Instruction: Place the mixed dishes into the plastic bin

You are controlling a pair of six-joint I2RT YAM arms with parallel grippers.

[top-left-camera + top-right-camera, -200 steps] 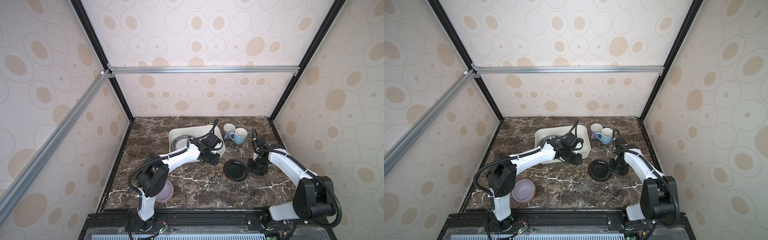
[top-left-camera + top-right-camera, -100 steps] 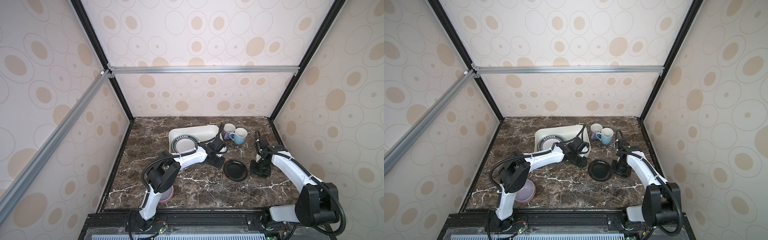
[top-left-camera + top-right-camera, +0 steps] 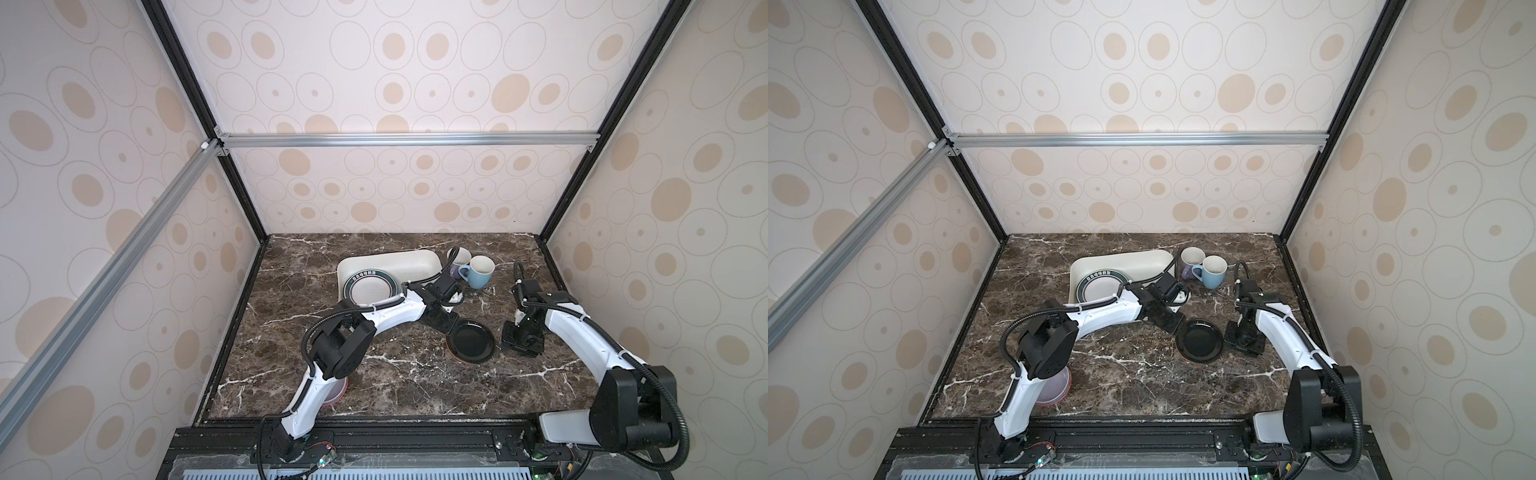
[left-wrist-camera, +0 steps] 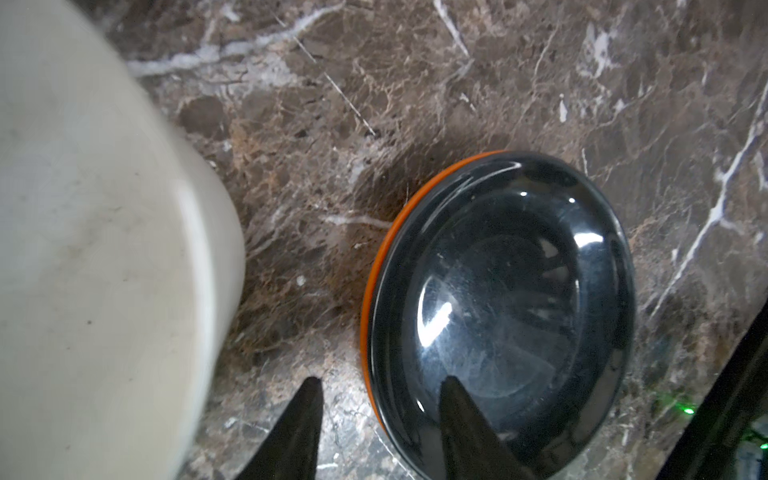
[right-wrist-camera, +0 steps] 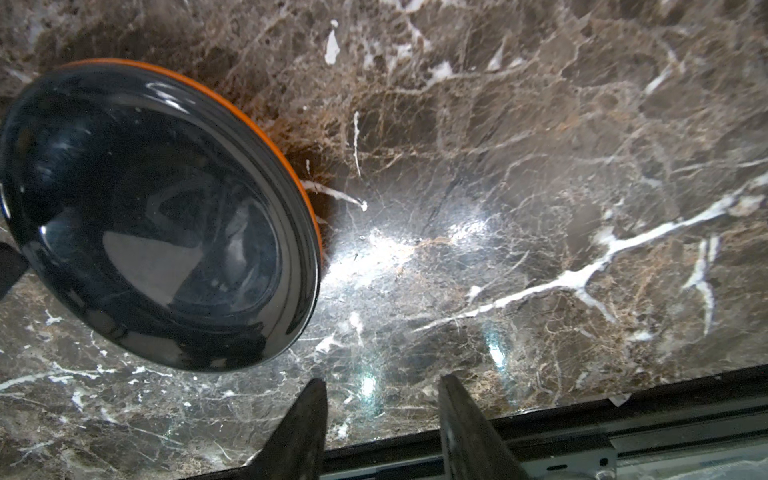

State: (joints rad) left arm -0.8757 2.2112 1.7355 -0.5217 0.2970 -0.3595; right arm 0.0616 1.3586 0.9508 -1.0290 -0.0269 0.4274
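Plate in bin, mugs right of bin, stacked plates in front.

Plates x3: 1 dark-rimmed plate in the bin, 1 black plate stacked on 1 orange plate, only its rim showing. Mugs x2, far side: blue mug, lavender mug. Bowls x1: lavender bowl, near left. Bins x1.

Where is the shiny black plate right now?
In both top views the black plate lies on the marble table, right of the middle, between the left gripper and the right gripper, in front of the blue mug.
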